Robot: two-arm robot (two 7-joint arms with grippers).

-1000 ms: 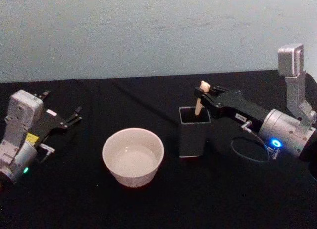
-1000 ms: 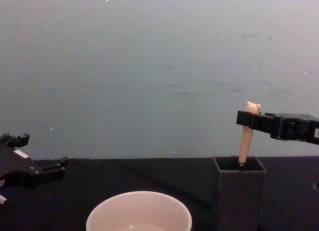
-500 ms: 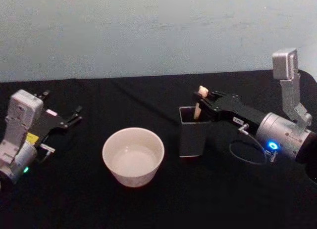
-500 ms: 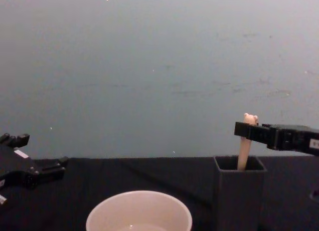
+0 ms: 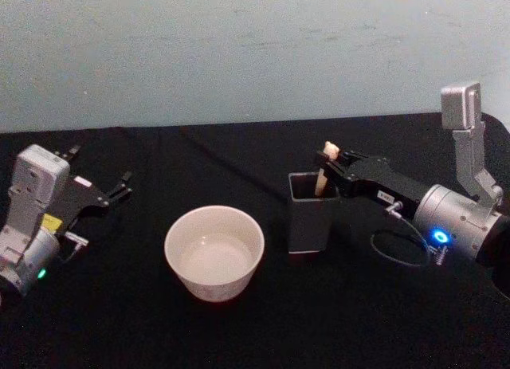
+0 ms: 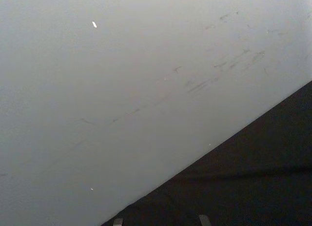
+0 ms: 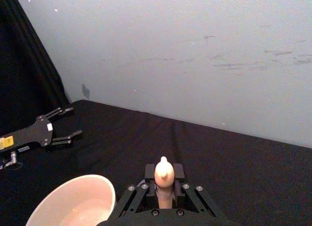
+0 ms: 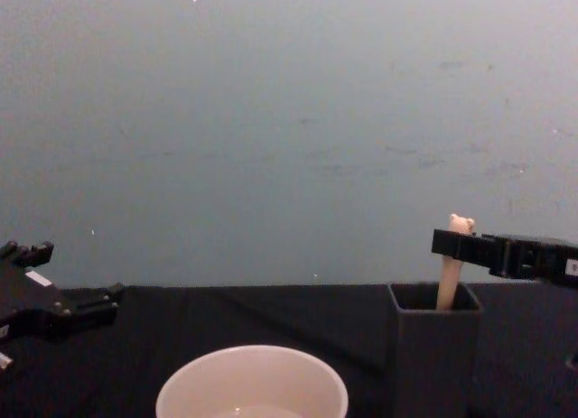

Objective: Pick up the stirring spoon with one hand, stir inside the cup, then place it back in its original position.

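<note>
Head view shows the stirring spoon [image 5: 323, 171] standing nearly upright in the dark grey holder [image 5: 311, 213], its beige handle and little knob rising above the holder's rim while the bowl end is hidden inside. The right hand [image 5: 333, 163] is closed on the handle just under the knob, directly above the holder's opening. Its arm reaches in level from the right of the holder, the black fingers pointing toward the holder and the silver wrist with a blue light trailing behind, well above the black surface [image 5: 239, 329]. From the chest view, the knob [image 8: 461, 224] pokes up just above the black fingers [image 8: 474, 247]. The cup [image 5: 213, 252] sits on the surface just to the left of the holder, apart from it. Well to the left of the cup, the left hand [image 5: 119, 186] is held above the surface, its fingers spread and holding nothing.
</note>
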